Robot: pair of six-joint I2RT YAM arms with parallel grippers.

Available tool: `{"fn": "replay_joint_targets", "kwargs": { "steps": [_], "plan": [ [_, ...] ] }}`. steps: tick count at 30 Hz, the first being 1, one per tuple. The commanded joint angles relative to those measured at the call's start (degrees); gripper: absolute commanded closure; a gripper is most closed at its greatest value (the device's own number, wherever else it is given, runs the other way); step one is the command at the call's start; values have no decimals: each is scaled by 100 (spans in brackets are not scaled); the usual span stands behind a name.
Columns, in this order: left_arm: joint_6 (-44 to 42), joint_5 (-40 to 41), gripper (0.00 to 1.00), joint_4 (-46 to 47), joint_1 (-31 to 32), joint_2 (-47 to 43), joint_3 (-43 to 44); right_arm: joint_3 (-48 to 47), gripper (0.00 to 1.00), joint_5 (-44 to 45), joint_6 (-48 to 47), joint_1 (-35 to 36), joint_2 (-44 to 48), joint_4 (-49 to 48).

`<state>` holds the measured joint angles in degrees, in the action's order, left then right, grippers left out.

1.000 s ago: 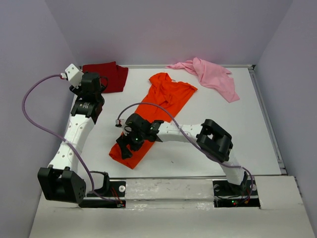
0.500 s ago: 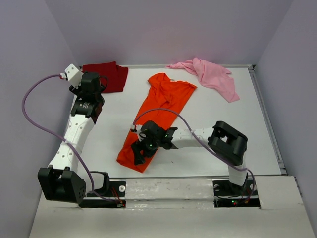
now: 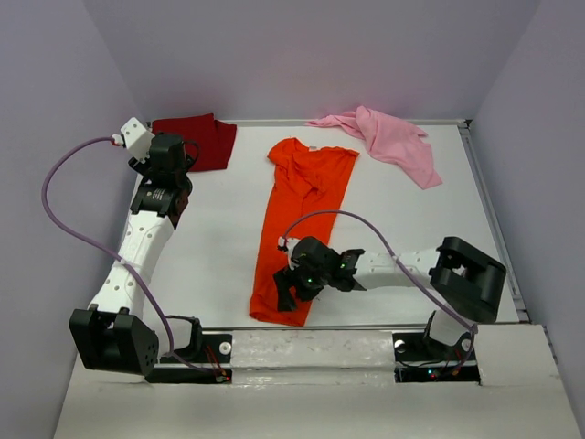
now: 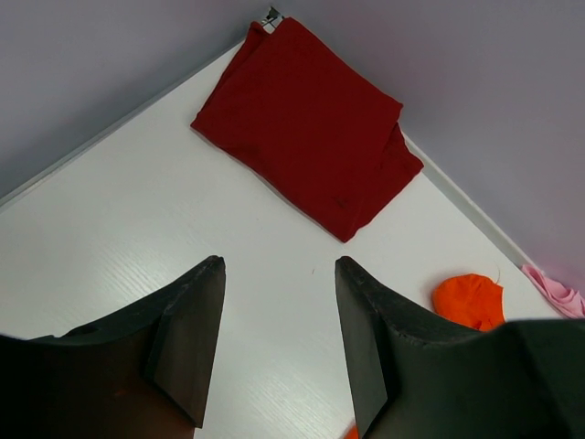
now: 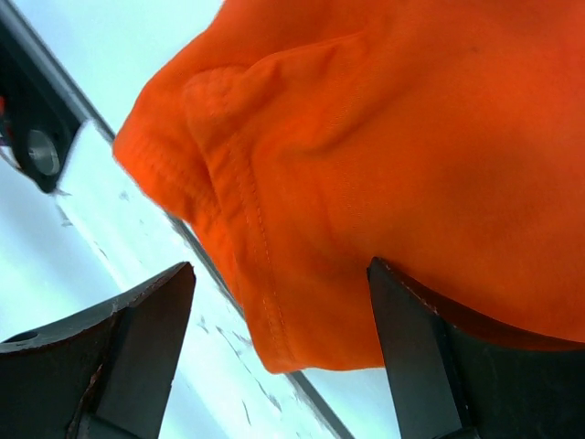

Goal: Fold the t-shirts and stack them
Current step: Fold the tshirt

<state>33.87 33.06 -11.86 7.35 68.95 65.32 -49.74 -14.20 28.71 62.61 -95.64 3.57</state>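
Straddling the near hem of the orange shirt (image 3: 309,197), the right fingers (image 5: 137,338) stand wide apart, clamping nothing; the shirt stretches lengthwise across the counter (image 3: 219,247), away from them toward the far edge. The left fingers (image 4: 187,329), parted and empty, hang near the dark red shirt (image 4: 306,128), well apart from the orange one.

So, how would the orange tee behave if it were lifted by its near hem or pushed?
Likely floppy: the orange tee lies flat with soft wrinkles, and its hem curls over on itself in the right wrist view. It is probably light for its size, since the cloth looks thin. If pushed, it would more likely bunch or slide on the smooth-looking table than keep its shape.
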Motion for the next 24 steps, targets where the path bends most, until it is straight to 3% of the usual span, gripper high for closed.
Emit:
{"fn": "replay_joint_targets", "kwargs": {
  "steps": [1,7,16,22,24],
  "plan": [
    [-12,69,39,184,-24,-66,60,473,17,979,451,14,455,1347],
    [-47,-1,39,184,-24,-66,69,992,16,2254,1128,14,1248,1997],
    [-100,-194,39,228,-24,-4,77,879,15,2290,1138,14,1521,2306],
    [-152,-212,39,289,3,-13,25,-868,15,2693,154,14,1144,2788],
    [-205,-247,39,307,38,13,25,-1633,15,3245,-275,14,969,2991]
  ]
}}
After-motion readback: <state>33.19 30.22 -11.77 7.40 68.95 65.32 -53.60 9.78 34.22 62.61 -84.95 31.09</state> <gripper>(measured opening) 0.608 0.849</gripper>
